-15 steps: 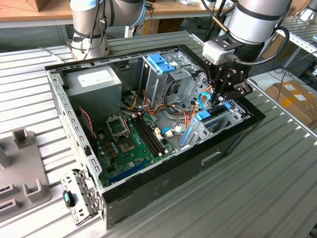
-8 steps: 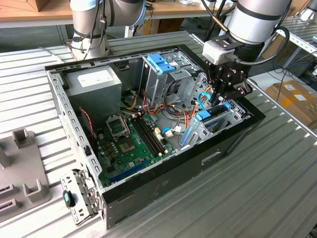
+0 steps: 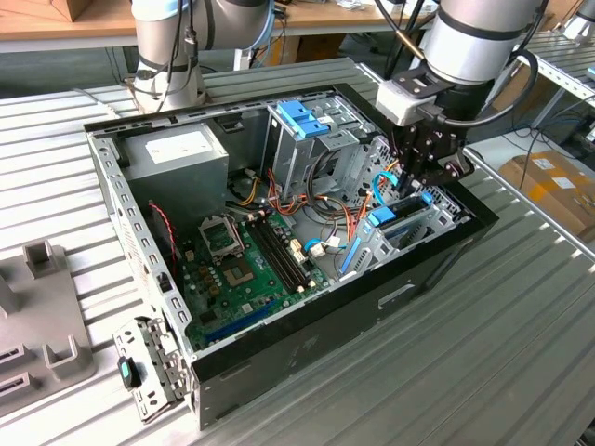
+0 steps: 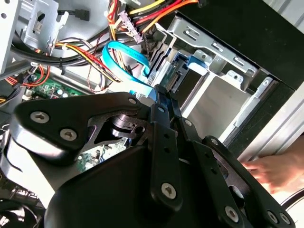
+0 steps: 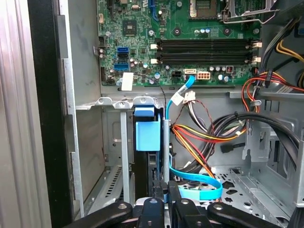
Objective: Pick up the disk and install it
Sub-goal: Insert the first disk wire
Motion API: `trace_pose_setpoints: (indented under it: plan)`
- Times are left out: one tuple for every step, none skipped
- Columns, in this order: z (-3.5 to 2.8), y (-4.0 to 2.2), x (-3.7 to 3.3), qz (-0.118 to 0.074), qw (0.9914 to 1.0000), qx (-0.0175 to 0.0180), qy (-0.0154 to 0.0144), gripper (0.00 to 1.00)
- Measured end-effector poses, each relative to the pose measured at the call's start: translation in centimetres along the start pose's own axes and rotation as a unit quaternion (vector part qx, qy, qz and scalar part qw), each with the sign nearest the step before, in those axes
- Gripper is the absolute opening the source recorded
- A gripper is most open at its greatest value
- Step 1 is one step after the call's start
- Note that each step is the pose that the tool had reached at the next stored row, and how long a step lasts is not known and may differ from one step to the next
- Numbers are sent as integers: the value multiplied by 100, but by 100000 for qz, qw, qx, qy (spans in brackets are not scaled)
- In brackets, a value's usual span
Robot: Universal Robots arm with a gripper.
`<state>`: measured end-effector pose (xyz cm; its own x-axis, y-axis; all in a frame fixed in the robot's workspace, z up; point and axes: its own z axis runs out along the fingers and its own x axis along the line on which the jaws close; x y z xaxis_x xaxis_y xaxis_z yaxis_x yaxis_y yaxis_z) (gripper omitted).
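Clenched claw nearest, seemingly pinching the end of a blue cable. The cable loops just beside me. Farther on, the disk stands edgewise in its bay, right of centre in the exterior view. If I pull that cable, it could jam or snag.

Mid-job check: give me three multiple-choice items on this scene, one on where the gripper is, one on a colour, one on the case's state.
1. The gripper hangs over: A the motherboard; B the power supply; C the drive bay.
2. The flat cable by the bay is: A light blue; B green; C white.
3. The case is: A shut; B lying on its side, open on top; C upright with its panel on.

Answers: C, it is at the exterior view's right end of the case, above the bay. A, both wrist views show it light blue. B, its inside is exposed from above.
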<state>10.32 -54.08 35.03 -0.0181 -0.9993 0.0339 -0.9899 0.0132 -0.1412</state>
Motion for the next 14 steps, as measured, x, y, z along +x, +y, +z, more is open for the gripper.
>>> trace_pose_setpoints:
  plan:
    - [-1,10,8,6,100000,96,-1,16]
    - [-2,14,14,7,100000,120,2,16]
    - [-2,20,22,10,100000,140,-3,16]
    - [-3,27,36,7,100000,166,0,16]
    - [-3,32,44,8,100000,175,0,16]
    - [-2,32,46,6,100000,179,-5,16]
    - [-2,32,46,3,100000,180,-8,16]
    - [-3,32,46,7,100000,180,0,16]
    - [-3,33,47,10,100000,180,-4,16]
    - [-2,33,48,8,100000,179,-5,16]
    - [-2,33,48,10,100000,179,-7,16]
    - [-3,34,49,9,100000,180,-2,16]
    - [-3,38,49,12,100000,179,-4,16]
    - [-3,41,49,13,100000,179,-8,16]
